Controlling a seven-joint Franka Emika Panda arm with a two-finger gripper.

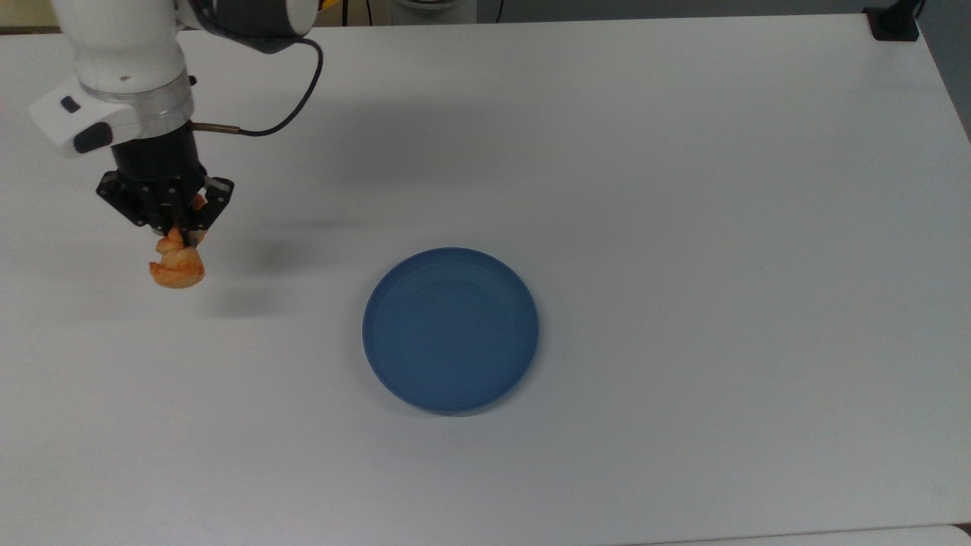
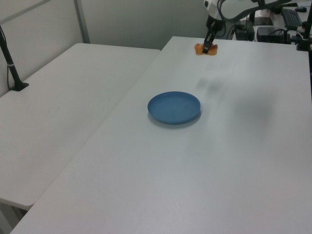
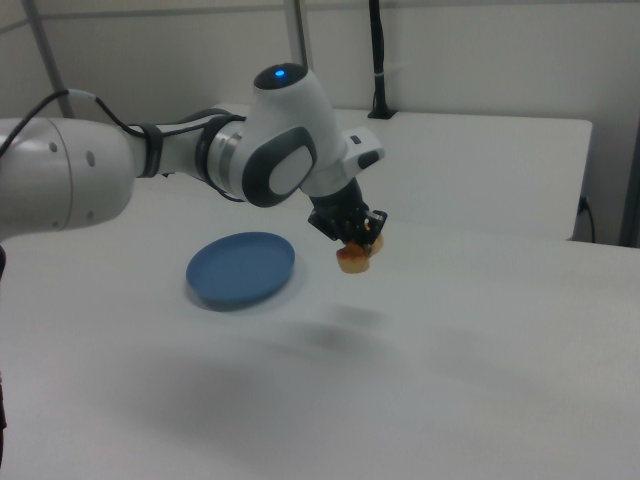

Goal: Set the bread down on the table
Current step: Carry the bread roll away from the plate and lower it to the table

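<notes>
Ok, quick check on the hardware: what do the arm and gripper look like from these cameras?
The arm has glossy white rounded shells with grey joint bands and a lit blue dot on top. The gripper is black with angular linkages, below a white box with dark buttons. A black cable loops from the wrist.

No legible text, label, brand, number or sign appears in any view (the arm's white casing (image 3: 290,130), the blue plate (image 1: 450,330) and the white table (image 1: 683,227) all present plain, unmarked surfaces).
</notes>
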